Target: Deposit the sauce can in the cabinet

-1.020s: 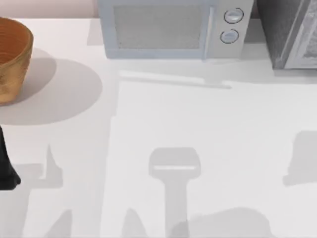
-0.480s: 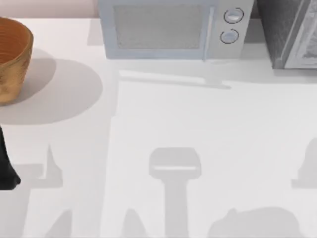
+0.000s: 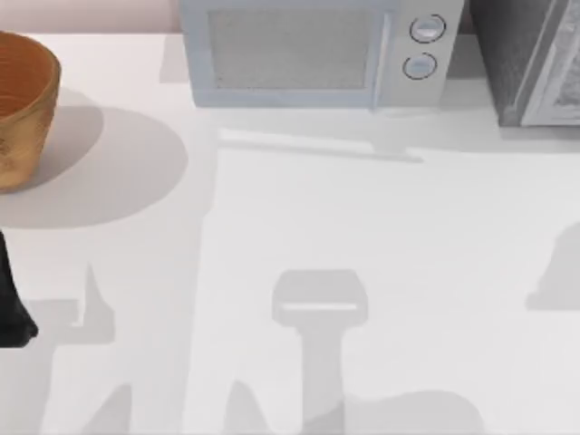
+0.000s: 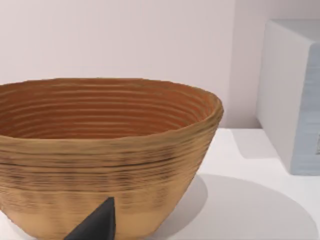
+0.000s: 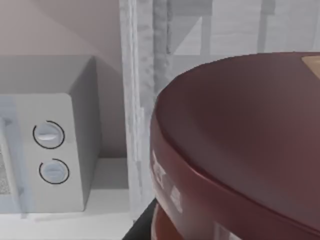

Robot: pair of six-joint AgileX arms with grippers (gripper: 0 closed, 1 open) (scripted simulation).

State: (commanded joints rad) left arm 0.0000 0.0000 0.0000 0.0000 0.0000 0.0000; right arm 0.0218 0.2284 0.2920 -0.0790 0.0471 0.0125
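Sauce can point(image 5: 240, 145) close before the right wrist camera, its grip can't be told — microwave point(image 3: 317, 54) at 12 o'clock, cabinet point(image 3: 530, 59) at 1, wooden bowl point(image 3: 23, 109) at 10 near the parked left arm point(image 3: 11, 313).

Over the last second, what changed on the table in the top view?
Only shadows moved: the one at the table's right edge drifted toward the back, and the one along the near edge changed shape. The wooden bowl, the microwave and the left arm stayed put.
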